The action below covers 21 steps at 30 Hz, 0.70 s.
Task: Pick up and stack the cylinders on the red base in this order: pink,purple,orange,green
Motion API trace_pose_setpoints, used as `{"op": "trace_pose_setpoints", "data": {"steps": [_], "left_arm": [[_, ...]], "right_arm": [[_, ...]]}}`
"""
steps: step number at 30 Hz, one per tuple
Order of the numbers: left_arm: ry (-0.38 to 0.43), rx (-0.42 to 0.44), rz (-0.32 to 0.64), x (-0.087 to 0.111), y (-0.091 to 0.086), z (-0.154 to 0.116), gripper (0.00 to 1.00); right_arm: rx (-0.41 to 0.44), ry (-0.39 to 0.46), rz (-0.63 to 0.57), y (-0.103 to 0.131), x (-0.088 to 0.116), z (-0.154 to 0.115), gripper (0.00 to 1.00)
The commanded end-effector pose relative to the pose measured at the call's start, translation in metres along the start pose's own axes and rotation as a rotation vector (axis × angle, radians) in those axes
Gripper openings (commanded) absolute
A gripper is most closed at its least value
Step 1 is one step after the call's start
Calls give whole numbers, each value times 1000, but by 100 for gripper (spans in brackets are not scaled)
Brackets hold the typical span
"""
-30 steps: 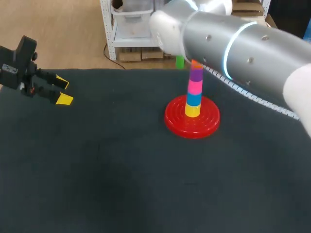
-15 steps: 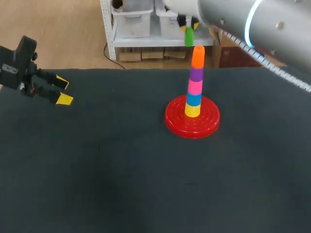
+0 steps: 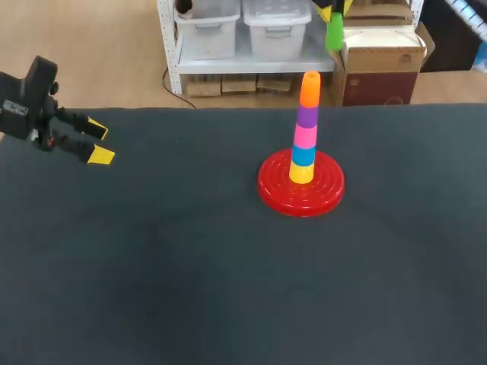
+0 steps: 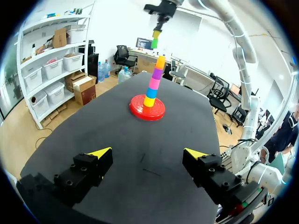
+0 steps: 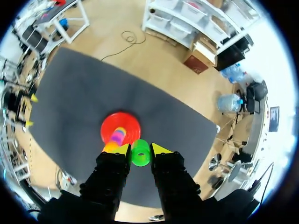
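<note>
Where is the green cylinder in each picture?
Head view: the green cylinder is near the top edge, up and right of the orange cylinder.
Left wrist view: the green cylinder is far ahead, in the air above the orange cylinder.
Right wrist view: the green cylinder is gripped between the right gripper fingers.
Shared landmark: the red base.

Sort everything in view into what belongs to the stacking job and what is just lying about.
Job: red base, pink cylinder, purple cylinder, orange cylinder, green cylinder in the right gripper.
Just there: yellow cylinder and blue cylinder under the pink one, open left gripper, table.
</note>
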<state>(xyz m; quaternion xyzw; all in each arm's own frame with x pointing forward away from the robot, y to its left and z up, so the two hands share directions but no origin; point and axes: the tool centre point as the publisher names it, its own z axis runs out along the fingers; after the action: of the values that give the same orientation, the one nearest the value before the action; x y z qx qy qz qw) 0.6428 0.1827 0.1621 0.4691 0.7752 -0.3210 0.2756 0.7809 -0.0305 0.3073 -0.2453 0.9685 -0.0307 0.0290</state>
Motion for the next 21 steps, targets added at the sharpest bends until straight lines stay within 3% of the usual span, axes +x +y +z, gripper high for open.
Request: {"op": "trace_pose_setpoints", "data": {"steps": [1,8,17,21], "left_arm": [[-3,0,2,1,0,0,100],[-3,0,2,1,0,0,100],[-3,0,2,1,0,0,100],[-3,0,2,1,0,0,100]], "right_arm": [[-9,31,-50,14,7,-27,0],[-24,-29,-108,34,22,-28,0],[-45,-49,-113,39,32,-12,0],[-54,-104,-114,41,38,-13,0]]}}
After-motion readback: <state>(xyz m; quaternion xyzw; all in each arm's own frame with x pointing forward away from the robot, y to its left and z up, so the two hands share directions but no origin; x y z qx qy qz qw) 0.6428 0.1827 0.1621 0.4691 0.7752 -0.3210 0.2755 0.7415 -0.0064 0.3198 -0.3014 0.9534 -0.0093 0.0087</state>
